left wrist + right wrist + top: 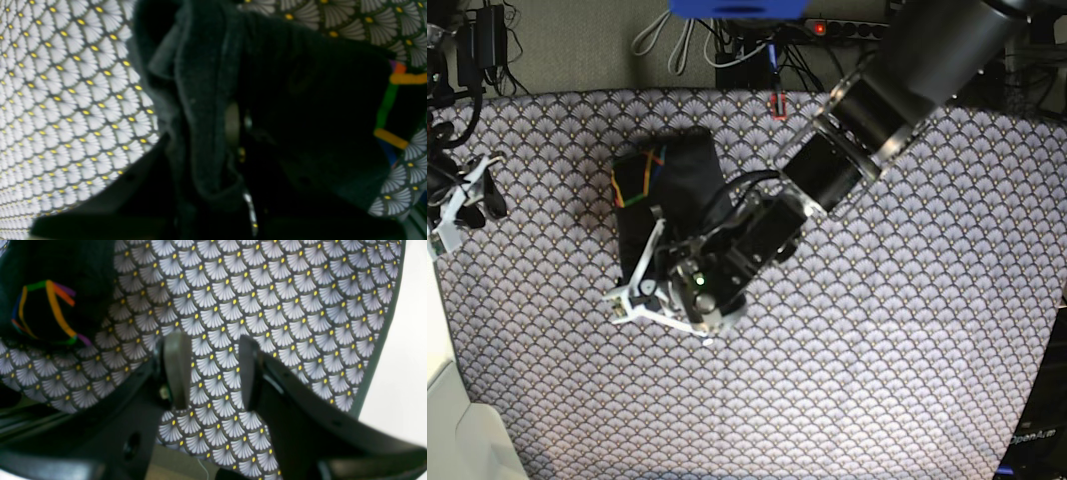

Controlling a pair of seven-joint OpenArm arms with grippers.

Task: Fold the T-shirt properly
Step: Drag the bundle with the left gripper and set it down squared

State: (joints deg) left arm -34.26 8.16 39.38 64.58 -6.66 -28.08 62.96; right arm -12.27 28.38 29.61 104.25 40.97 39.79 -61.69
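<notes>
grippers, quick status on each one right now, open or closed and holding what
Left gripper: closed on a fold of the T-shirt.
Right gripper: open, holding nothing, only the patterned tablecloth shows between its fingers.

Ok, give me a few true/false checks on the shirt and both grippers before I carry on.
1. The left gripper is closed on a fold of the T-shirt. True.
2. The right gripper is holding the shirt. False: its jaws stand apart with only the patterned tablecloth showing between them.
3. The shirt is spread out flat at full size. False: it is a compact folded bundle.
4. The coloured print faces up, at the bundle's corner nearest the right arm. True.
5. The right gripper hangs directly over the shirt. False: in the base view it sits at the table's edge, apart from the shirt.
</notes>
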